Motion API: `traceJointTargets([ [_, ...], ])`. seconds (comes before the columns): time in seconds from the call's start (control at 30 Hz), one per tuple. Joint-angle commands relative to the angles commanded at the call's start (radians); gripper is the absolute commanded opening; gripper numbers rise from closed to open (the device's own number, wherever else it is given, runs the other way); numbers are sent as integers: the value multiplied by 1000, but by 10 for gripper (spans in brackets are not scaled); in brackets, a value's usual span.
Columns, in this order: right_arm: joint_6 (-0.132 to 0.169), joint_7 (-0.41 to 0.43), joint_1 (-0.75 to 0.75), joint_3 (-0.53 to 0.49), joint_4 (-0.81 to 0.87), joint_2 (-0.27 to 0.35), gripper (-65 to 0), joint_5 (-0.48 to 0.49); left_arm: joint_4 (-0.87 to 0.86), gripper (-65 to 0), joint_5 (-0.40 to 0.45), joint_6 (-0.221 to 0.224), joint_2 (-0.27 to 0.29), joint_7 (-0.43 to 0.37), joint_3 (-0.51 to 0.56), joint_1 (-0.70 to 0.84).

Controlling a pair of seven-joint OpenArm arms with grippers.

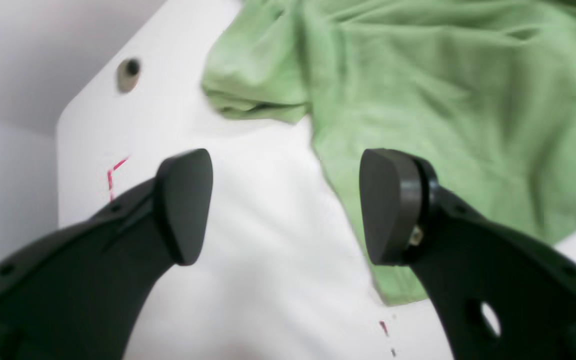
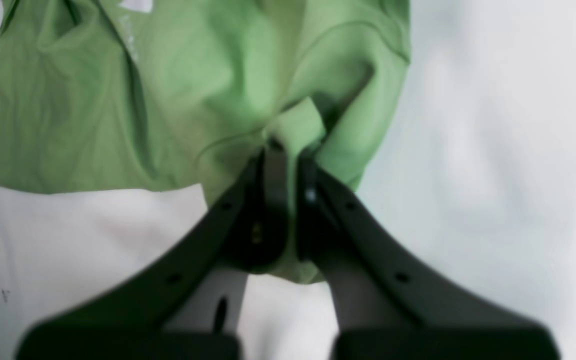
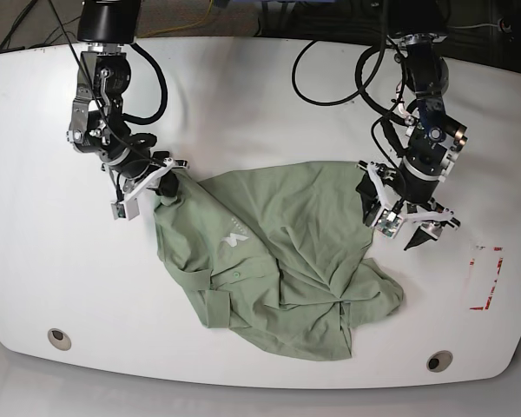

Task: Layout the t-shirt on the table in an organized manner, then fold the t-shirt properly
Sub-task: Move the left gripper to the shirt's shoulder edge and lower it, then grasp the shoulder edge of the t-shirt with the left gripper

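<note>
While right end effector (image 2: 288,160) pinches t-shirt (image 3: 278,261)

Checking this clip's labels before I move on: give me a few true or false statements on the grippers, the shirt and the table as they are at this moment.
1. The right gripper is shut on the t-shirt. True.
2. The left gripper is shut on a sleeve. False: it is open and holds nothing, over the table at the shirt's edge.
3. The t-shirt lies flat and neatly spread. False: it is rumpled, with folds bunched near its lower edge in the base view.
4. The shirt has a small white logo on it. True.
5. Red tape marks lie on the table beside the left gripper's arm. True.
6. The shirt covers both grey grommets. False: both are uncovered near the table's front edge.
</note>
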Motion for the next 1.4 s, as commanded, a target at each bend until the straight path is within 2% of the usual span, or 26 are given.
traceJointTargets([
  [0.13, 0, 2, 0, 0, 0, -2, -650, 0, -28, -75, -75, 0, -3, -3, -92, -9],
  [0.23, 0, 2, 0, 0, 0, -3, -650, 0, -48, -39, -114, 0, -34, -3, -149, -38],
  [0.4, 0, 2, 0, 0, 0, -3, -650, 0, -146, -43, -183, 0, -92, -3, -198, -51],
  [0.57, 0, 2, 0, 0, 0, -3, -650, 0, -253, -42, -324, -3, -175, -3, -227, -52],
  [0.8, 0, 2, -2, -28, 0, -2, -650, 0, -333, -38, -526, -8, -235, 0, -227, -52],
  [1.03, 0, 38, -5, -71, 0, 3, -650, 0, -430, -6, -717, -8, -239, 2, -198, -49],
  [1.23, 0, 43, -5, -81, 0, 3, -650, 0, -493, -6, -778, -14, -236, -5, -127, -48],
  [1.4, -2, 43, -5, -81, 0, 2, -650, 0, -535, -6, -807, -63, -232, -5, -75, -48],
])
